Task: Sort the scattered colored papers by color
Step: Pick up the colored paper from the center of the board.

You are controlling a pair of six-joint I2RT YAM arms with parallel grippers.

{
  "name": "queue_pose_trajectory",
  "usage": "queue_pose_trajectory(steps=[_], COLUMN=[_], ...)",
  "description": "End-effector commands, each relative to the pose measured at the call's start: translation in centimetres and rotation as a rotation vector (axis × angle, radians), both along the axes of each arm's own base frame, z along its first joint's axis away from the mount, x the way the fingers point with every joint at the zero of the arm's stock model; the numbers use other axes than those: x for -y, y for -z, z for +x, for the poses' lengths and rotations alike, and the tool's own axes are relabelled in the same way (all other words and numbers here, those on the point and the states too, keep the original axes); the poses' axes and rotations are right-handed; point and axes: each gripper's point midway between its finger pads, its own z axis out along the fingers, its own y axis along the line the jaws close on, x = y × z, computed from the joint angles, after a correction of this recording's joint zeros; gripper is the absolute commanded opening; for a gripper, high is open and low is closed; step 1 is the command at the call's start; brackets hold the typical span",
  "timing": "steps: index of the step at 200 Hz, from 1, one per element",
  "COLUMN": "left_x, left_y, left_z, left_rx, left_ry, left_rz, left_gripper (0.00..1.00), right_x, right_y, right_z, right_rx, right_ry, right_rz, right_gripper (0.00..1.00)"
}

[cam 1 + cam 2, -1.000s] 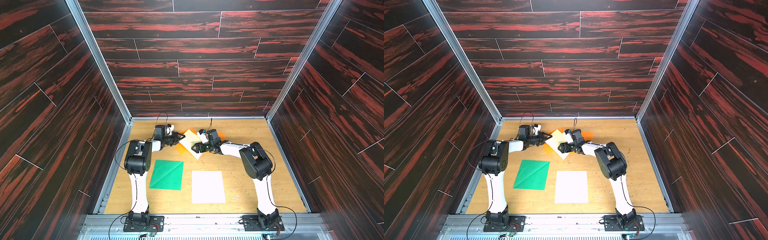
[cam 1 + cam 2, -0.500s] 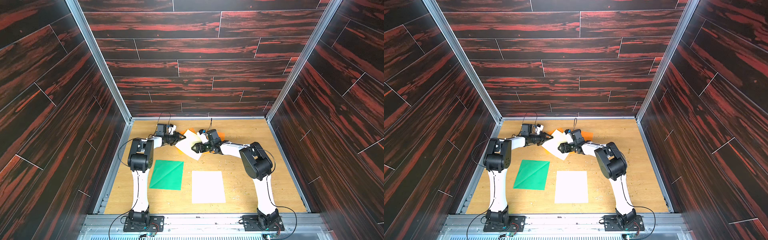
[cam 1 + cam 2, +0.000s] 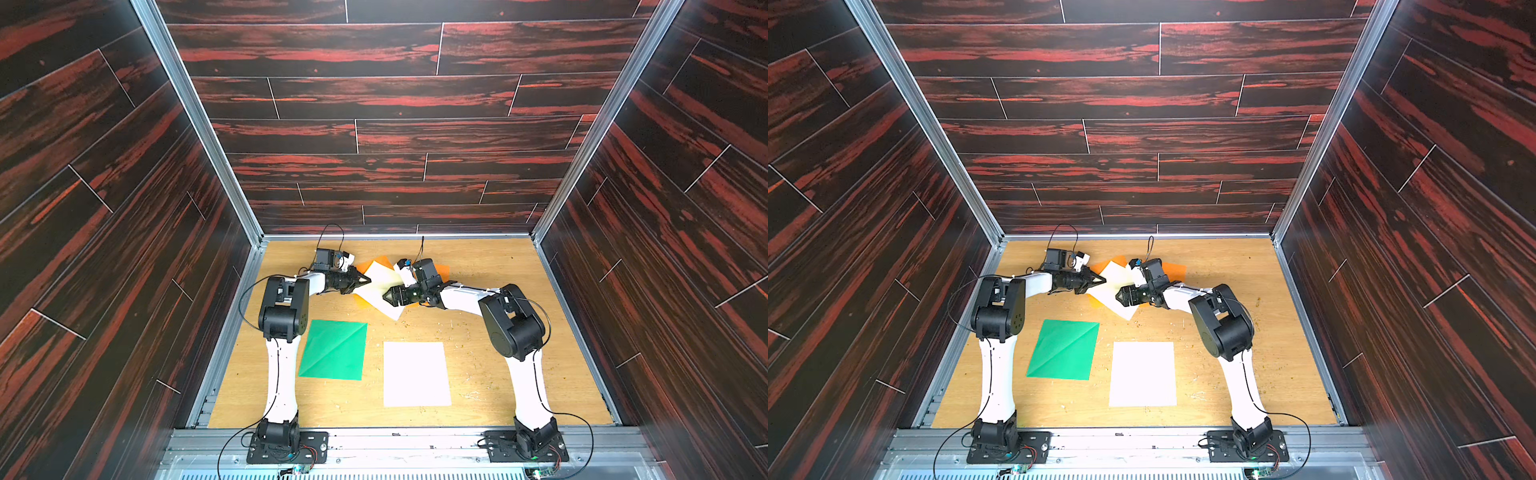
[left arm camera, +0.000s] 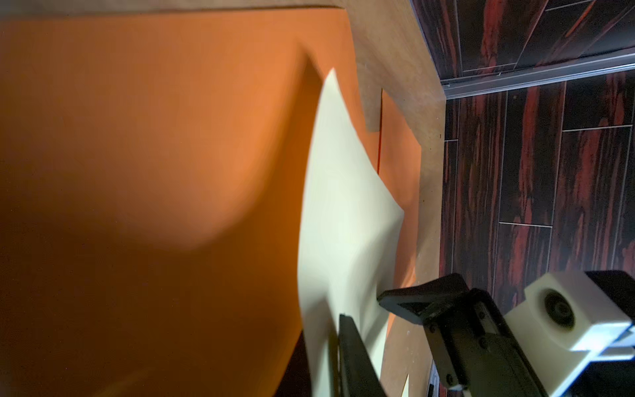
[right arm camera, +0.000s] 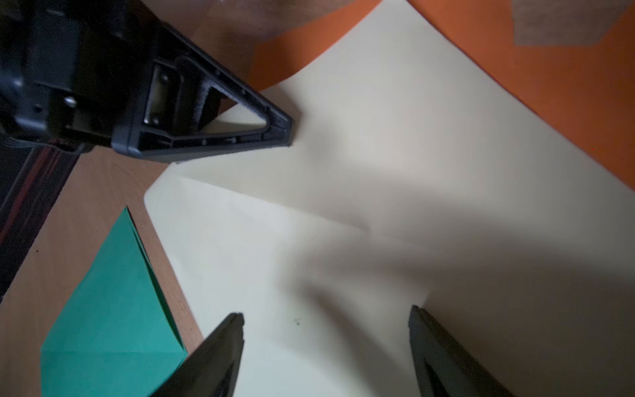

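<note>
The left fingers point(image 5: 223, 144) are pinched together on the raised edge of the cream paper point(image 5: 378, 137); the right fingers point(image 5: 226, 343) stand apart over the same sheet. It lies skewed on orange papers point(image 5: 549, 86) at the bench's point(image 3: 478, 332) far middle, one corner pointing at the back wall.

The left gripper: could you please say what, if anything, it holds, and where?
The left gripper pinches a cream paper by one edge.
</note>
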Motion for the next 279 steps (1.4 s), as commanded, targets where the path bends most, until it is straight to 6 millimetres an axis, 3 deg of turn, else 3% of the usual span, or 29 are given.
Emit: queue_pose_trajectory(steps=[1, 22, 91, 104, 124, 162, 221, 254, 279], left_x=[0.0, -0.4, -1.0, -1.0, -1.0, -0.8, -0.8, -0.6, -0.5], left_y=[-0.1, 0.0, -0.2, -0.2, -0.1, -0.3, 0.8, 1.7, 2.0], left_z=[-0.6, -1.2, -2.7, -2.7, -2.7, -2.6, -3.0, -3.6, -3.8], left_rx=[-0.008, -0.011, -0.018, -0.019, -0.024, -0.025, -0.081, -0.114, -0.109], left_ry=[0.058, 0.077, 0.111, 0.112, 0.128, 0.167, 0.236, 0.284, 0.296], left_rz=[0.041, 0.089, 0.153, 0.154, 0.163, 0.164, 0.198, 0.242, 0.279], left_gripper=[0.16, 0.16, 0.00, 0.14, 0.24, 0.30, 0.15, 0.13, 0.00], right_x=[3.3, 3.3, 3.0, 3.0, 2.9, 2.9, 2.7, 2.7, 2.7], right_y=[8.7, 8.7, 8.7, 8.7, 8.8, 8.8, 8.8, 8.8, 8.9], right_z=[-4.9, -4.9, -5.0, -5.1, -5.2, -5.3, -5.3, -5.3, -5.3], right_rx=[-0.272, -0.272, -0.268, -0.268, -0.271, -0.275, -0.273, -0.272, -0.273], right_ry=[0.014, 0.013, 0.003, 0.003, -0.002, -0.010, -0.021, -0.022, -0.022], right_rz=[-0.175, -0.176, -0.182, -0.184, -0.187, -0.191, -0.200, -0.202, -0.203], right_gripper=[0.80, 0.80, 0.80, 0.80, 0.80, 0.80, 0.80, 0.80, 0.80])
